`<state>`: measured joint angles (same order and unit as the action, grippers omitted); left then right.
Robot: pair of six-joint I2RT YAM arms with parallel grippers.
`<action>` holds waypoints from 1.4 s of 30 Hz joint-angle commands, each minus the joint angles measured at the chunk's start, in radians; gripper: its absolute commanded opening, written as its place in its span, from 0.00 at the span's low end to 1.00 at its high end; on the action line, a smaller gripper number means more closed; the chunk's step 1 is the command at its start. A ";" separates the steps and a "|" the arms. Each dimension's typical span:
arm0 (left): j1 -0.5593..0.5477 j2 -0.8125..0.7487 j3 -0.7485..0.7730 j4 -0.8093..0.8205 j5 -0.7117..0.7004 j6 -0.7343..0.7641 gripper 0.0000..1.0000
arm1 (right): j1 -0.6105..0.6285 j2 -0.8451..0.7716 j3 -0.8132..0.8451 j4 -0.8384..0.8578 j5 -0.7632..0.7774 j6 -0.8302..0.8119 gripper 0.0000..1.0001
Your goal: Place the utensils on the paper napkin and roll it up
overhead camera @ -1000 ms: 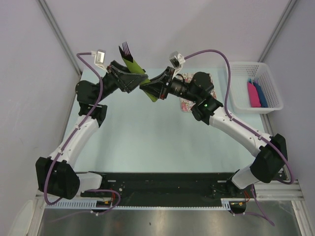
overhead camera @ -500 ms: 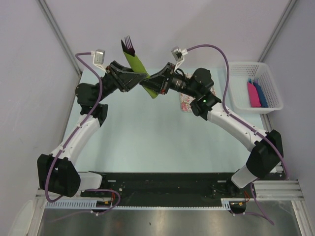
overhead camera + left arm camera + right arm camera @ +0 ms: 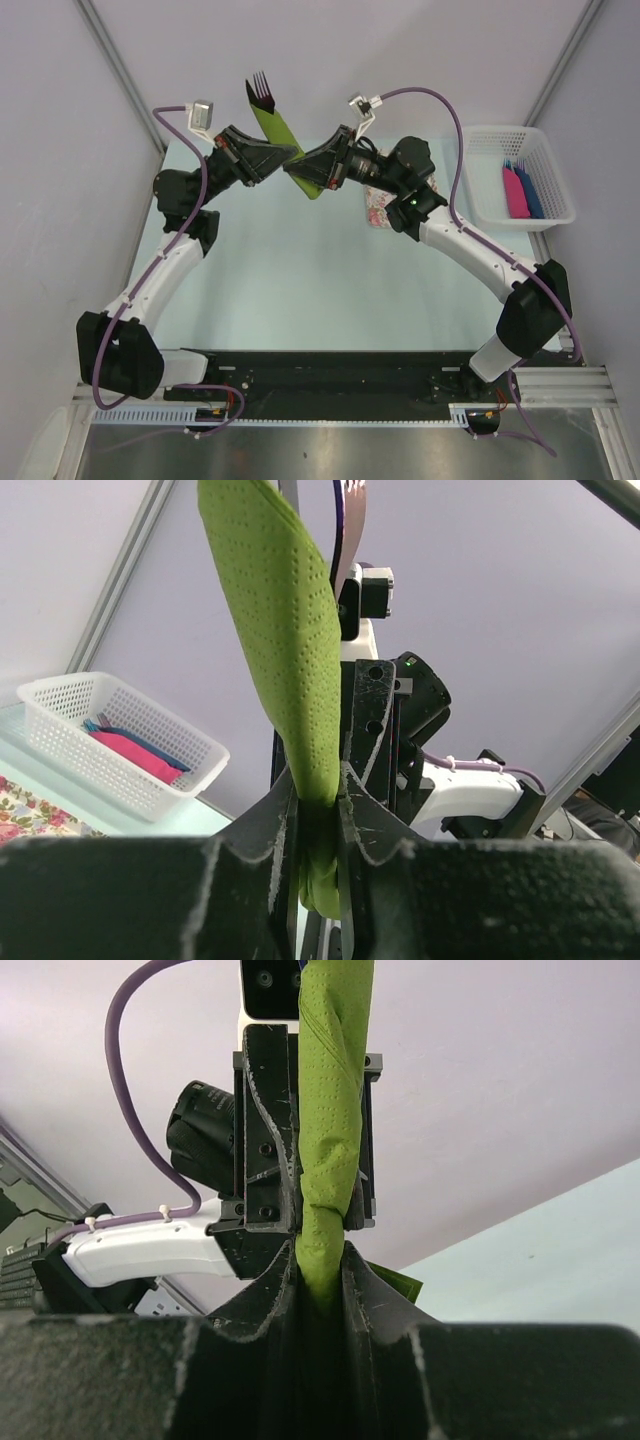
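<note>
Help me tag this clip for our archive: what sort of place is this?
Probably a robotics lab test cell: plain panel walls enclose a pale table, and a left arm and right arm are bolted along its near edge.

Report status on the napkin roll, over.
Left tool and right tool shut on rolled napkin, off the table. Fork tines stick out one end. Floral mat on table, clear of roll.

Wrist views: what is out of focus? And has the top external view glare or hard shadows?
Left wrist view: the left gripper is a blurred dark mass near the lens, but the rolled paper napkin is sharp, its embossed dots visible. Right wrist view: the right gripper blurs likewise. Top external view: soft even light, no hard shadows, a dull sheen on the metal strip.
</note>
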<state>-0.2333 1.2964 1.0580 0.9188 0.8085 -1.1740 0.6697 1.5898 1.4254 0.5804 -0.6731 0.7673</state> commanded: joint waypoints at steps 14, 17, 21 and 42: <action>-0.009 0.012 0.030 0.011 0.066 0.050 0.00 | -0.082 -0.106 0.012 -0.244 -0.072 -0.229 0.61; -0.017 0.014 0.037 -0.004 0.052 0.069 0.00 | -0.078 -0.122 0.017 -0.303 -0.083 -0.285 0.66; -0.024 0.024 0.046 -0.011 0.047 0.076 0.00 | -0.047 -0.137 0.020 -0.378 -0.077 -0.391 0.71; -0.008 0.026 0.066 -0.035 -0.012 0.086 0.00 | -0.042 -0.180 -0.098 -0.494 -0.211 -0.404 0.66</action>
<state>-0.2626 1.3354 1.0588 0.8135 0.8852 -1.0985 0.6376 1.4620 1.3396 0.1616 -0.8085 0.3489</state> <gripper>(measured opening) 0.175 0.537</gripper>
